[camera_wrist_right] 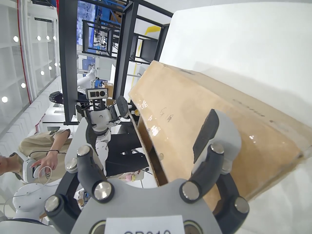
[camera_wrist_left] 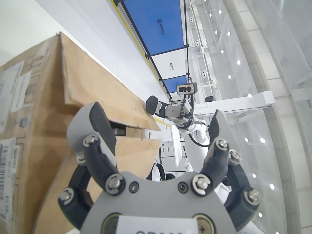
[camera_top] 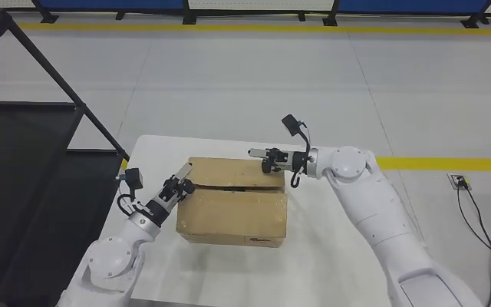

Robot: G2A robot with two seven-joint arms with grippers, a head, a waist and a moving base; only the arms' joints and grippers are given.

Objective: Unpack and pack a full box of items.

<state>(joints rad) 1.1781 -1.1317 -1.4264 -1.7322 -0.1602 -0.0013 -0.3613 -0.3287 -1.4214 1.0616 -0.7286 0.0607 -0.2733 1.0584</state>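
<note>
"White desk point(camera_top: 230, 269) held a big brown cardboard box point(camera_top: 234, 211)."
"Were its flaps up?"
"Only a crack. Nothing was out yet, so all the work was left. Left tool point(camera_top: 184, 178) and right tool point(camera_top: 255, 153) were wide open at its ends, holding nothing."

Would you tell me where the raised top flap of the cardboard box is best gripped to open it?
Probably the free long edge of the flap, near the end by the left gripper, approached from that end: it stands lifted off the cardboard box, leaving a gap for one finger underneath.
</note>
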